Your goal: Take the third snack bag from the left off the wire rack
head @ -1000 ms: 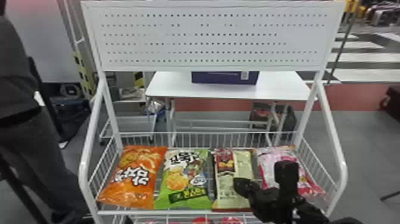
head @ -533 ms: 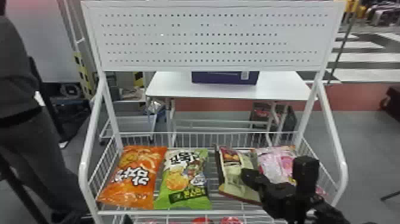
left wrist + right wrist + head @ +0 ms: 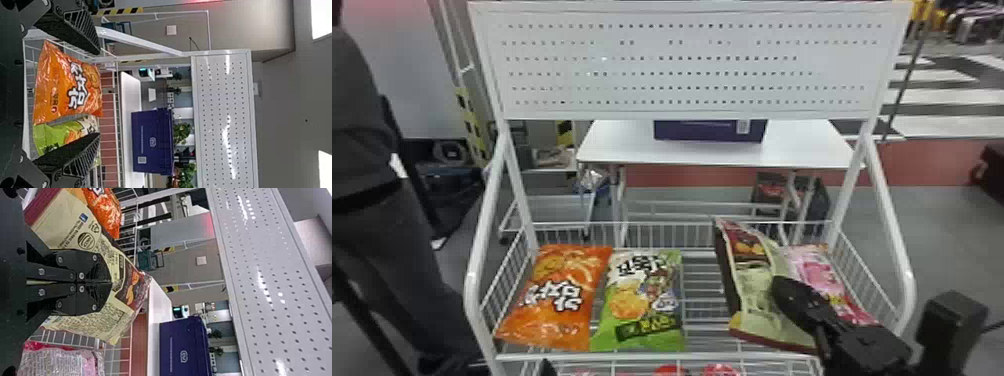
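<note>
Right hand [image 3: 784,297], fingers pressed together on the middle of the third snack bag [image 3: 749,295]; in the right wrist view the pale packet is seen pinched between the two black fingers.

The bag is held within the wire rack [image 3: 902,280], toward its right side. Its long axis runs from the front rail away toward the rack's rear rail. The far, dark-red end stands higher than the near end, so the packet is tilted rather than flat on the wires.

On the right, the pink bag [image 3: 814,272] lies just beside it and appears to be partly overlapped by its edge. On the left, a strip of bare wire floor separates it from the green bag [image 3: 639,300]; the orange bag [image 3: 559,300] lies beyond that, at the rack's left end.

The front rail [image 3: 652,356] crosses between the bag and the robot. The removal is therefore judged to call for a pull up and back along the bag's own axis, with the trailing far end cleared over this rail.

The left hand [image 3: 98,92] is held before the orange and green bags with its fingers spread and nothing between them. The right arm is thus the nearer one.

Behind the rack are its perforated back panel [image 3: 682,60] and a white counter [image 3: 797,145] carrying a blue box [image 3: 709,130].
</note>
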Robot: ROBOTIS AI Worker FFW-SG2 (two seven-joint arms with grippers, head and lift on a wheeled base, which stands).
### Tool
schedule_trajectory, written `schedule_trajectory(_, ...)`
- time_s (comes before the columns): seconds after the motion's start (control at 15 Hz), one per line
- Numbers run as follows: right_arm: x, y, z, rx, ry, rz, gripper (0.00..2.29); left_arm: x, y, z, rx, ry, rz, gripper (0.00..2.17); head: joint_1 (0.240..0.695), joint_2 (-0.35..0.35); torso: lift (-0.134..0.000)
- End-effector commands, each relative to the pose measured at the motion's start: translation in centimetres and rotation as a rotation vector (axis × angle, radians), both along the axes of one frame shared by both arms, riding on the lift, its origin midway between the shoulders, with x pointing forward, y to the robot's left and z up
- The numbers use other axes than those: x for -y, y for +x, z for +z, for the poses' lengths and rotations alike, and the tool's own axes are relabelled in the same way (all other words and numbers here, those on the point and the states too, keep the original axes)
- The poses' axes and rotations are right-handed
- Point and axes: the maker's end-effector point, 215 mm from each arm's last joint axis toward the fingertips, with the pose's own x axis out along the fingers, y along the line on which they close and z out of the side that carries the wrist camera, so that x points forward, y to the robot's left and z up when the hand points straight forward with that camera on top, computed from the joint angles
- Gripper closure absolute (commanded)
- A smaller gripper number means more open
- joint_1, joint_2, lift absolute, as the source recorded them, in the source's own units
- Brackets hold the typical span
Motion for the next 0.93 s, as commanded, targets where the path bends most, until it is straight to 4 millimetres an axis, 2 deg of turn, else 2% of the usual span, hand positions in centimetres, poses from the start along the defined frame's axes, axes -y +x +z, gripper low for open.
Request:
schedule_trajectory(0.0, 1.8, -2.5, 1.7, 0.058, 0.027, -0.031, 2.24, 0.0, 0.0, 0.1, 0.003, -0.001, -0.001, 0.16, 0.499, 0.000, 0.000)
schedule_trajectory(0.47, 9.6, -9.5, 3.2, 0.159, 0.025, -0.164, 2.24, 0.0, 0.2, 0.6, 0.016, -0.006, -0.003, 0.16, 0.499, 0.000, 0.000)
schedule_trajectory(0.73, 13.0, -11.1, 2.6, 0.158, -0.012, -0.218, 2.24, -0.1, 0.4, 0.6, 0.016, -0.011, -0.005, 0.16, 0.499, 0.000, 0.000)
schedule_trajectory(0.87, 13.3, -11.3, 2.5, 0.157, -0.015, -0.226, 2.24, -0.1, 0.4, 0.6, 0.014, -0.011, -0.005, 0.16, 0.499, 0.000, 0.000)
